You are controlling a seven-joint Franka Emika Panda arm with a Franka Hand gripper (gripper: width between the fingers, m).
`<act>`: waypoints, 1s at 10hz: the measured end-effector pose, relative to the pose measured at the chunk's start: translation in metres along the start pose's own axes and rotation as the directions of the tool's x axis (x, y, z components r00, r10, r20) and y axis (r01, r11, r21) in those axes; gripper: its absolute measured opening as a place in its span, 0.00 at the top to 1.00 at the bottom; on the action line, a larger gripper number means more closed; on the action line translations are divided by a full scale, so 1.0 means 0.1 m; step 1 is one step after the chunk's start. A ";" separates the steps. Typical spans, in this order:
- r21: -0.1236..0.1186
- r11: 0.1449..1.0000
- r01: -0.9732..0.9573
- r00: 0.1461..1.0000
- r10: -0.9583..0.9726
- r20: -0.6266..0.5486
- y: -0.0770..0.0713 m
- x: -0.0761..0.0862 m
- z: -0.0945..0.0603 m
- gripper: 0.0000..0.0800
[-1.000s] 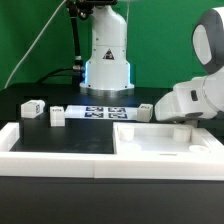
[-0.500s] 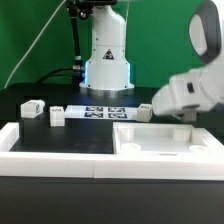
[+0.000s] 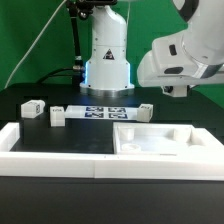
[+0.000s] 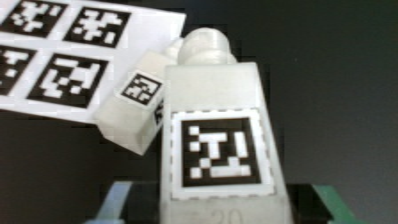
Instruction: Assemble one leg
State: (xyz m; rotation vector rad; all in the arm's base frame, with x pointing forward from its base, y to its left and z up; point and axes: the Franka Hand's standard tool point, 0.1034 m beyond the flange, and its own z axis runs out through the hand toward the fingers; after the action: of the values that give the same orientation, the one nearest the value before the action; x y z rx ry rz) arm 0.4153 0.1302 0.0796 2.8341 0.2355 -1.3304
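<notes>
In the wrist view a white leg (image 4: 217, 130) with a square tag on its face stands between my gripper's fingers, and my gripper (image 4: 222, 205) is shut on it. In the exterior view my gripper (image 3: 176, 88) hangs above the table behind the white panel (image 3: 165, 140), and the held leg is not clear there. A second leg (image 3: 146, 112) lies by the marker board (image 3: 105, 111); it also shows in the wrist view (image 4: 143, 95), behind the held leg.
Two more legs (image 3: 30, 108) (image 3: 57, 116) lie at the exterior view's left. A long white raised frame (image 3: 50, 150) runs along the front. The robot base (image 3: 106, 50) stands behind the marker board (image 4: 71, 50).
The arm has risen from the table behind the panel and shifted slightly toward the exterior view's left. The three legs on the table have not moved.
</notes>
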 end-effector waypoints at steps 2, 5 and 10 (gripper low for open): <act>0.003 1.000 -0.002 0.993 0.003 -0.120 0.00 0.12 -0.07 0.64; 0.008 1.000 0.020 0.944 -0.017 -0.329 0.11 0.20 -0.48 0.63; -0.003 1.000 0.012 0.762 -0.011 -0.648 0.16 0.24 -0.72 0.63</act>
State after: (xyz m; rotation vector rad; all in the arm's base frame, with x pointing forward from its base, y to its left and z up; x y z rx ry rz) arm 0.4878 0.1224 0.1067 3.1769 0.2423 -0.2755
